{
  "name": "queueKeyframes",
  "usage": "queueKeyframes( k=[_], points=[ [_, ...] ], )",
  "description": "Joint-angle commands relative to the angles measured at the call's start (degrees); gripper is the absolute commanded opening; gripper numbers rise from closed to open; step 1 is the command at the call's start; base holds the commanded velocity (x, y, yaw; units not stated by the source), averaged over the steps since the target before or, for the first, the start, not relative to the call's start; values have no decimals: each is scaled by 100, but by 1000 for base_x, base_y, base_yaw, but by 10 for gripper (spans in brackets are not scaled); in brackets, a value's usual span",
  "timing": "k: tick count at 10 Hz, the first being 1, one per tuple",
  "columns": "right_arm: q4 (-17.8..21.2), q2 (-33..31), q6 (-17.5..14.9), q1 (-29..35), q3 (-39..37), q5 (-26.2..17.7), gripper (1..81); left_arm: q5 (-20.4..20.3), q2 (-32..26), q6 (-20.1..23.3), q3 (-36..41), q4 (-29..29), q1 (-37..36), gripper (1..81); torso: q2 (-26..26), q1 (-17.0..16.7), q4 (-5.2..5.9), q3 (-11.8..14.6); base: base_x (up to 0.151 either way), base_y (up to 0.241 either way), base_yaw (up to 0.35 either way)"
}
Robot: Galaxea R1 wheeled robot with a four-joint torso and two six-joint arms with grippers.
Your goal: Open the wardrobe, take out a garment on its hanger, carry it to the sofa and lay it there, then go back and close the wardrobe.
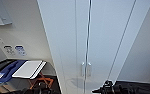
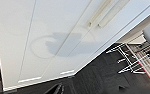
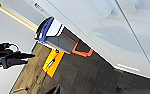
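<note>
The wardrobe (image 1: 91, 37) stands straight in front of the robot, tall and white, both plain doors shut and meeting at a thin dark seam down the middle. Its two small white handles (image 1: 86, 69) sit side by side at that seam, low in the head view, and they show again as pale bars in the left wrist view (image 2: 108, 12). The jacket and its hanger must be behind those doors; nothing of them can be seen.

I'd judge the doors to be light, stiff panels with a smooth, rather slippery face, so the flat surface offers no purchase. The handles are the only sensible place to take hold, and they are slim and close together, which leaves little room for error.

The right gripper (image 1: 101, 90) hangs just below and to the right of the handles, clear of the door; whether its pincer is spread or pressed together I cannot tell. The left gripper's state I cannot tell either.

To the left of the wardrobe, two small blue-and-white labels (image 1: 15, 50) are stuck to the wall, their writing too small to read. Below them stand waste bins, one with a white lid.
</note>
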Motion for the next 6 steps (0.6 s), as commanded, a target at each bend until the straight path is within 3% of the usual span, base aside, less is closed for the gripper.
queueKeyframes(
  k=[1, 6],
  points=[
    [-22, -200, 298, 1049, 106, 206, 811, 82, 46, -218, 10, -165, -1105, 811, 0, 0, 0, 0, 0, 0, 0],
    [-22, -148, 887, 1682, -221, 409, 811, 108, 996, -642, -913, -174, -1588, 811, 5, 9, 0, -6, 0, 0, 0]
  ],
)
